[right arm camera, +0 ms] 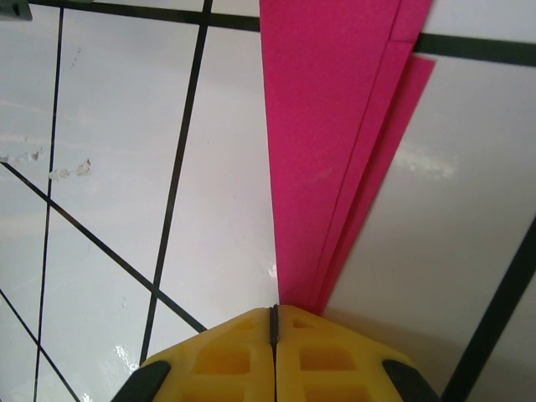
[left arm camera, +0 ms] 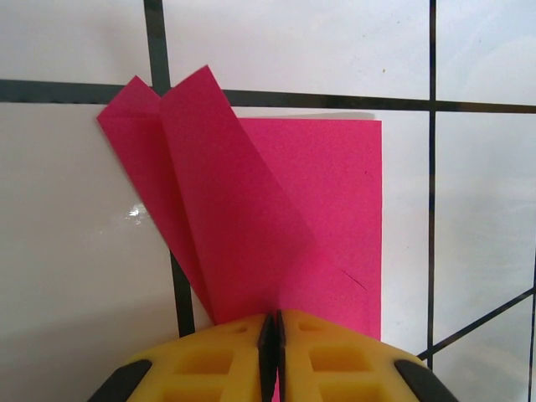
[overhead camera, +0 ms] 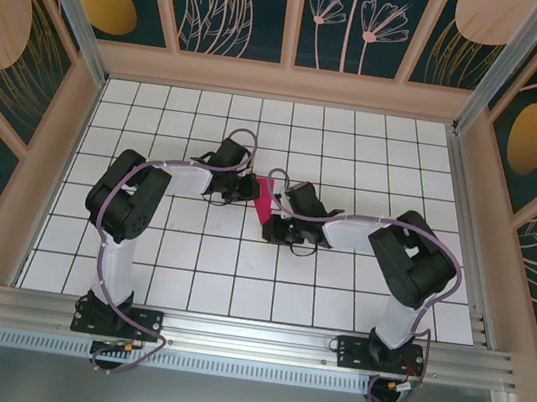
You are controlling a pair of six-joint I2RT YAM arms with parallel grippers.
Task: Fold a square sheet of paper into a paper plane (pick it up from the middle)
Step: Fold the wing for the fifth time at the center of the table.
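The pink sheet of paper is folded into a narrow layered shape and sits between both grippers at mid-table. In the left wrist view the paper shows two angled flaps over a flat rectangular layer. My left gripper is shut on its near end, with pink showing in the seam between the yellow fingers. In the right wrist view the paper runs away as a slim layered strip. My right gripper is shut, and the strip's edge runs into its seam. From above, the left gripper and right gripper face each other.
The white tiled floor with black grid lines lies all around the paper. Beige walls and decorated panels enclose the table. Both arm bases stand on the aluminium rail at the near edge.
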